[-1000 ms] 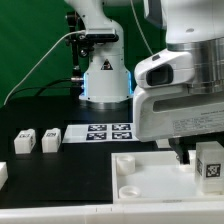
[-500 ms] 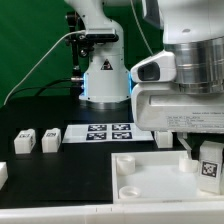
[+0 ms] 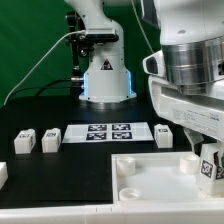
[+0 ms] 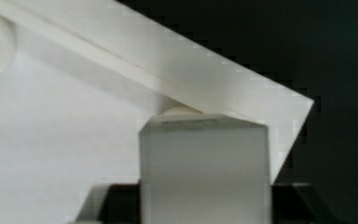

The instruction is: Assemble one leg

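Note:
My gripper is shut on a leg, a small white block with a black-and-white tag, held at the exterior view's right over the large white tray-like piece. In the wrist view the leg stands between my black fingers, its far end near the corner of the tray-like piece. Two more legs stand on the black table at the exterior view's left, another at the left edge, and another beside my arm.
The marker board lies flat in the middle of the table. The robot base stands behind it with cables. The tray-like piece has round sockets at its corners.
My arm has turned, with the leg still held over the tray-like piece. The other legs have not moved.

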Controlling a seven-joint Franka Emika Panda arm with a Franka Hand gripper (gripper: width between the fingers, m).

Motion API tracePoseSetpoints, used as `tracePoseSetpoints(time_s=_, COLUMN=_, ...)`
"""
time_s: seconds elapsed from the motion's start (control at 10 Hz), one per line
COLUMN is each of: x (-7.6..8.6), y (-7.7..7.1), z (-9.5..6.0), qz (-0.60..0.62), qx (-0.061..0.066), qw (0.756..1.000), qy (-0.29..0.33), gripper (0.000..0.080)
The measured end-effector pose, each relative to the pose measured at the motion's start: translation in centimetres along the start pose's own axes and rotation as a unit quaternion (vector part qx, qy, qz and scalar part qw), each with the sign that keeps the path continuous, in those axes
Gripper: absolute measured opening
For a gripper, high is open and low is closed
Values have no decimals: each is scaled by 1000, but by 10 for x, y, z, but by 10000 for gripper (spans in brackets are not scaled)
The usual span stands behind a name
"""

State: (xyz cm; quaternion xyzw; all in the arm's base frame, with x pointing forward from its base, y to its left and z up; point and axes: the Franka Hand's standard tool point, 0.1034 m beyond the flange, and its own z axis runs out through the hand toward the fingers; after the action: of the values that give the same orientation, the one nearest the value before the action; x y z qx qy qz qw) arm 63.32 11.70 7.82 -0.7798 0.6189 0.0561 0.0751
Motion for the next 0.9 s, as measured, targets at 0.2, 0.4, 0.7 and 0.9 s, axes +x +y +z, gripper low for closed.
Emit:
tracePoseSetpoints(time_s=0.2, x=3, y=0, z=0, qz=171, qx=10, qw=985, qy=-9, gripper=297)
tracePoseSetpoints(time_s=0.4, x=3, y=0, z=0, qz=159, qx=9, qw=987, qy=-9, gripper=297)
tracePoseSetpoints(time_s=0.7, x=3, y=1, z=1, qz=64, qx=9, qw=998, qy=-6, gripper=543)
tracePoseSetpoints(time_s=0.9, x=3, y=0, z=1, qz=-125, qx=8, qw=992, qy=0, gripper=644)
